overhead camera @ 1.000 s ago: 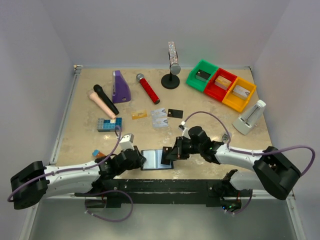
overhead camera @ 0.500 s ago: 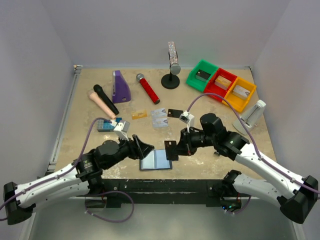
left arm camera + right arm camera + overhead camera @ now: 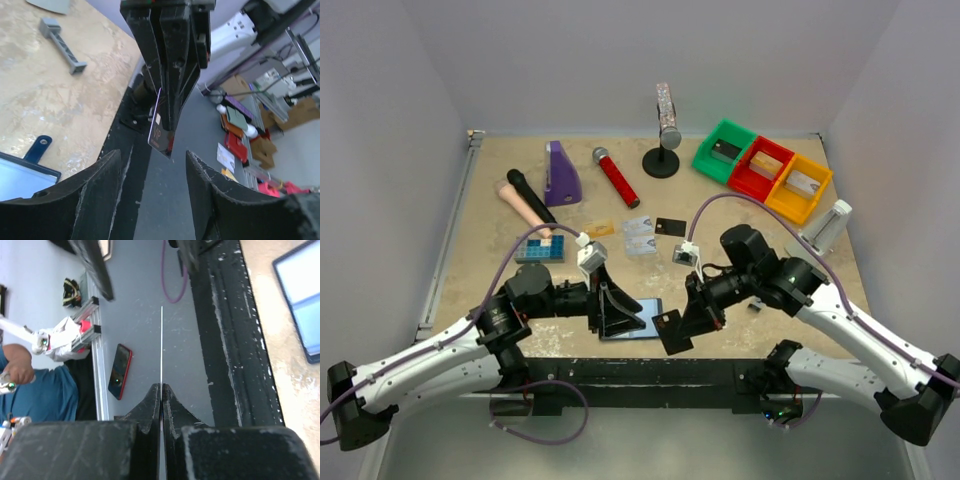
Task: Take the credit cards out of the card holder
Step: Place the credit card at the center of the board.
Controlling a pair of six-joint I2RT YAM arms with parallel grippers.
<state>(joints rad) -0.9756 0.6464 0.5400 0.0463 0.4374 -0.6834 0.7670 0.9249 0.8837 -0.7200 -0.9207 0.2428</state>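
The card holder lies open on the table near the front edge, its pale blue inside up, partly hidden by my left gripper. That gripper is open and empty, its fingers pointing right. Just beyond them my right gripper is shut on a black credit card held over the front edge. In the left wrist view the card hangs from the right gripper, just ahead of my open left gripper. The right wrist view shows the card edge-on. Four more credit cards lie farther back: orange-gold, two silvery, black.
A studded blue block sits behind the left arm. Farther back are three microphones, a purple object and a stand. Green, red and yellow bins and a grey holder stand at the right.
The right gripper has pulled the black card out of the holder and carried it toward the front edge. The left gripper let go, opened and swung right over the holder.
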